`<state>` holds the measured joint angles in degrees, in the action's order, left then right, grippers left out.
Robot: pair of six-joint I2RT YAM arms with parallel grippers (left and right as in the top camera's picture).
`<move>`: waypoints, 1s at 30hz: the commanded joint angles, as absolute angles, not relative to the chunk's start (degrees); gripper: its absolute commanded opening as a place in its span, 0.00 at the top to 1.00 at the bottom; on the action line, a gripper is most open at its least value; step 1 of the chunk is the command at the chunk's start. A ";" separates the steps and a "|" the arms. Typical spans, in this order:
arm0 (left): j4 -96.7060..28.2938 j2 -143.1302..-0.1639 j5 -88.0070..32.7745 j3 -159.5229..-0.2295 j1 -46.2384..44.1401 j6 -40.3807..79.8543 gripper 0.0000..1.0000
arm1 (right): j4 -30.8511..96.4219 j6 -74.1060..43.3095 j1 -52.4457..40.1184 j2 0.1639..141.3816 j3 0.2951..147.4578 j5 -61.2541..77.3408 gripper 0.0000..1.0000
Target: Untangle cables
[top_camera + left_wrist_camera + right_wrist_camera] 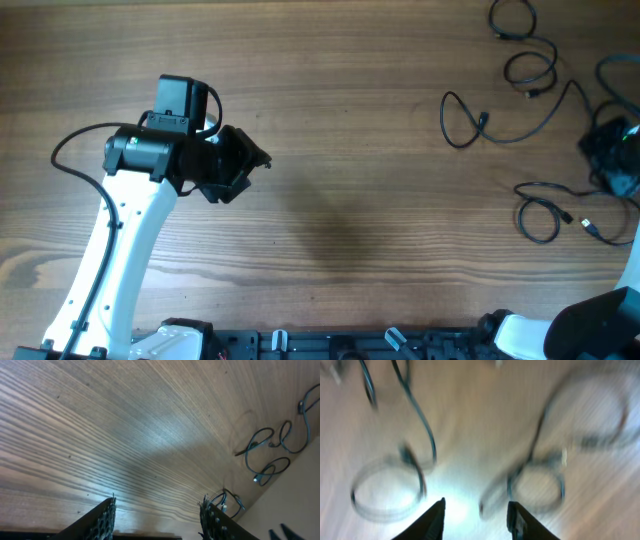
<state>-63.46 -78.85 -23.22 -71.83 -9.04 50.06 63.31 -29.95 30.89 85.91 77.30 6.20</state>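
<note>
Wooden counter (340, 90) is carrying loose cables (483, 121), right claw (476, 505) and left claw (157, 505) both hanging open and empty, best pinching one strand only.

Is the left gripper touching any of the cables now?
Apart. The overhead view shows the left gripper above the table, with a wide bare stretch of it between the gripper and the cables at the right.

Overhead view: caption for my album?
Thin black cables lie looped at right on the wooden table; open left gripper hovers apart.
</note>
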 commanded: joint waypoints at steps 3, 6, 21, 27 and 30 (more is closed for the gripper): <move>-63.48 -78.76 -22.39 -72.23 -9.32 49.74 0.43 | 61.43 -30.09 29.23 86.04 68.79 11.53 0.68; -63.70 -78.76 -22.39 -72.23 -9.32 49.71 0.44 | 55.46 -30.20 29.21 86.04 63.96 11.51 0.68; -63.64 -78.76 -22.39 -72.23 -9.32 49.74 0.43 | 39.92 -36.62 29.04 88.55 50.52 6.28 0.81; -63.61 -78.76 -22.39 -72.23 -9.32 49.74 0.43 | 39.59 -36.01 28.84 90.96 50.65 9.85 0.86; -63.44 -78.76 -22.39 -72.23 -9.32 49.74 0.43 | 40.56 -34.33 28.84 90.85 53.52 14.13 0.23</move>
